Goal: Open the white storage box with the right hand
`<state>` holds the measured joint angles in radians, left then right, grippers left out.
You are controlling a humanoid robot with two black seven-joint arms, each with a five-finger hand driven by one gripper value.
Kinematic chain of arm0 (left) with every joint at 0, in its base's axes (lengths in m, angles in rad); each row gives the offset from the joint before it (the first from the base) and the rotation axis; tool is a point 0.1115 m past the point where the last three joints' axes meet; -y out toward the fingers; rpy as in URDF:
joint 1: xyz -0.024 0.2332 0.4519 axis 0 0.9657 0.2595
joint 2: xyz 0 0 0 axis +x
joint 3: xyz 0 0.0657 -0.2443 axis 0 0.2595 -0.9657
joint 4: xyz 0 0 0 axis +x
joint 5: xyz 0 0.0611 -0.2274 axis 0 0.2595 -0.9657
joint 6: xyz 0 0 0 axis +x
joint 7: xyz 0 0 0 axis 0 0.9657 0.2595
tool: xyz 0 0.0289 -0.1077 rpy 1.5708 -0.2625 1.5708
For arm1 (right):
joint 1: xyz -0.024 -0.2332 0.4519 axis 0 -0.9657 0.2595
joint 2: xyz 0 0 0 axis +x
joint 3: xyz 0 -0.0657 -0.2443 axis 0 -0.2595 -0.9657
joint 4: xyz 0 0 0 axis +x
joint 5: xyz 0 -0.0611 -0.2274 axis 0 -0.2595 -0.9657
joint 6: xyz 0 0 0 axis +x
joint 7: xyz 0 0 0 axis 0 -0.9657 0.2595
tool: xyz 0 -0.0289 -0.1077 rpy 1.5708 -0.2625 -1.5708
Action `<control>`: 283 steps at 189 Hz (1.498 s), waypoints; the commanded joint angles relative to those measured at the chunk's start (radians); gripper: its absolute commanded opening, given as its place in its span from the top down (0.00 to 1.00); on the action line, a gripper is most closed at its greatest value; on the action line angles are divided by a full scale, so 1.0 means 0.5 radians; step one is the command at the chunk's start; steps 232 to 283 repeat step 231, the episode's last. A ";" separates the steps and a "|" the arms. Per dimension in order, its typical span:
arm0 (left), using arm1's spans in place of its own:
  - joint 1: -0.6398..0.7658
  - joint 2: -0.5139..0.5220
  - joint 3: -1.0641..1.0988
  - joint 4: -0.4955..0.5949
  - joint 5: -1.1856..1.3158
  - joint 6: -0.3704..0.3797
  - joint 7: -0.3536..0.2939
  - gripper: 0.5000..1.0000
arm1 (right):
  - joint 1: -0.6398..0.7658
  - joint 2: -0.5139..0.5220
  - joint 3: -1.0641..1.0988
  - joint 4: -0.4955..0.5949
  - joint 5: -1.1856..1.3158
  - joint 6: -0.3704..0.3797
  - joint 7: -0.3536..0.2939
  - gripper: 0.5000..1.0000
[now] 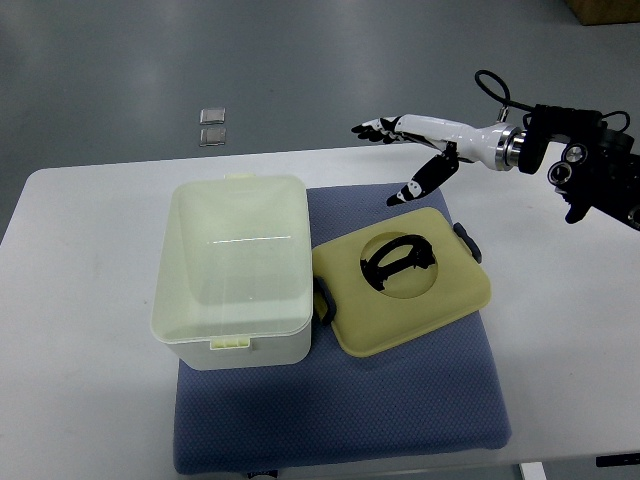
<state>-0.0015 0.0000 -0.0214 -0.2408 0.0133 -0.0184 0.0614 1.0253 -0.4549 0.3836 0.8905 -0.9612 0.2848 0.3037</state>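
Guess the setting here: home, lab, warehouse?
Most likely a robot lab or test cell: a plain white table on bare grey floor, a staged blue mat holding the white storage box and its removed lid, nothing domestic around.

I see the mat (400, 410) on the table (80, 300), with the storage box (235, 270) on the mat's left part. Lid (400, 285) lies just right of the box, flat on the mat, touching or nearly touching its side. My right hand (405, 150) hovers behind the lid, above the table's far edge. Two small squares (212, 126) on the floor beyond the table.
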 commanded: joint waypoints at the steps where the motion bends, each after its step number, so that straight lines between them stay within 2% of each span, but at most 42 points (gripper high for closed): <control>1: 0.000 0.000 0.003 0.000 0.001 0.000 0.000 0.00 | -0.038 0.005 0.058 -0.127 0.545 -0.017 0.000 0.14; 49: 0.000 0.000 0.003 -0.006 0.001 0.000 0.000 0.00 | -0.280 0.045 0.098 -0.219 2.100 0.001 0.003 0.14; 77: 0.000 0.000 0.003 -0.009 0.001 0.000 0.000 0.00 | -0.406 0.115 0.101 -0.235 2.616 0.001 0.028 0.14; 157: 0.000 0.000 0.003 -0.006 0.001 0.000 0.000 0.00 | -0.557 0.312 0.368 -0.296 2.659 0.013 0.028 0.14; 283: 0.000 0.000 -0.003 -0.006 0.001 0.003 0.000 0.00 | -0.560 0.321 0.371 -0.299 2.662 0.013 0.028 0.14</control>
